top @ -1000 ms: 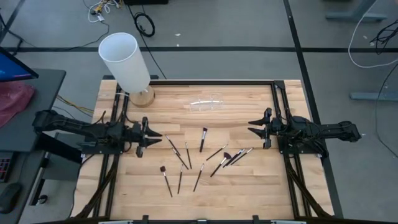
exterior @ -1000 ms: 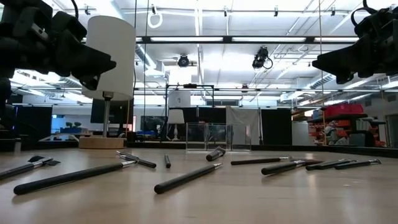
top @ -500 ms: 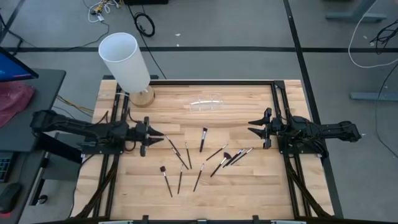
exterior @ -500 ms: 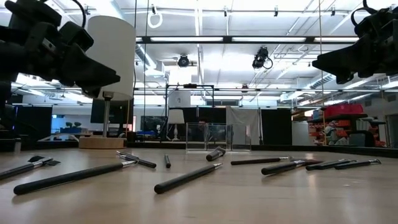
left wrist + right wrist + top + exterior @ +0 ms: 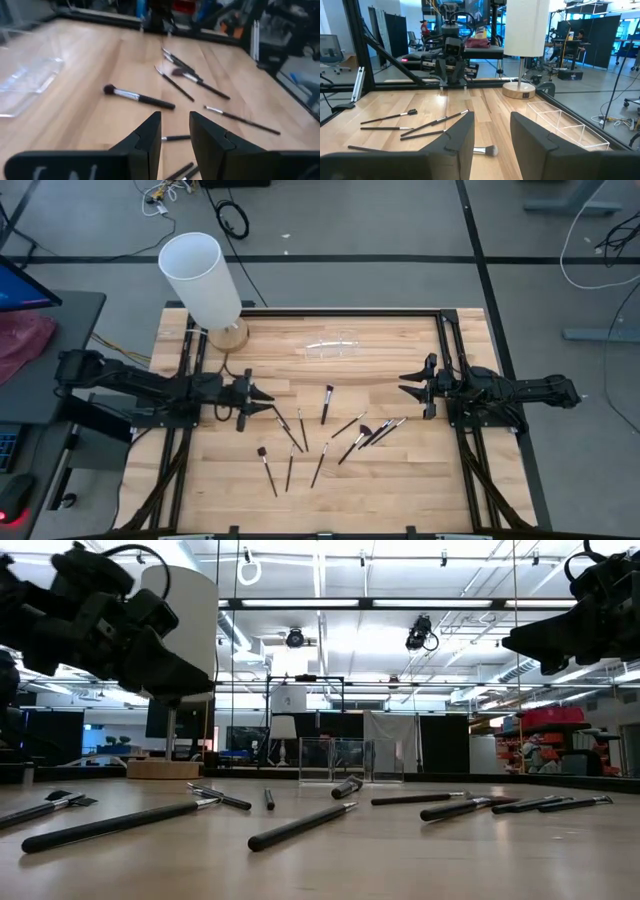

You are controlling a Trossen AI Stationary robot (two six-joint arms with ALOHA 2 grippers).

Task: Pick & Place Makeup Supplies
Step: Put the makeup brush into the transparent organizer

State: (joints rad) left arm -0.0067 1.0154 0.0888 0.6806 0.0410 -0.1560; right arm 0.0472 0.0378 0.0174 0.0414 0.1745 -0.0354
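Observation:
Several thin dark makeup brushes lie flat and scattered on the middle of the wooden table, and show too in the low view and the left wrist view. My left gripper hovers open above the table, just left of the nearest brushes, fingers pointing at them. My right gripper waits open near the table's right side, above the table, fingers pointing toward the brushes.
A tall white cylinder on a round wooden base stands at the far left corner. A clear open box sits near the far edge, behind the brushes. Black rails run along the table's sides.
My left gripper has moved toward the table's right, closer to the brushes, and has dipped slightly lower. The right arm and the brushes have kept still.

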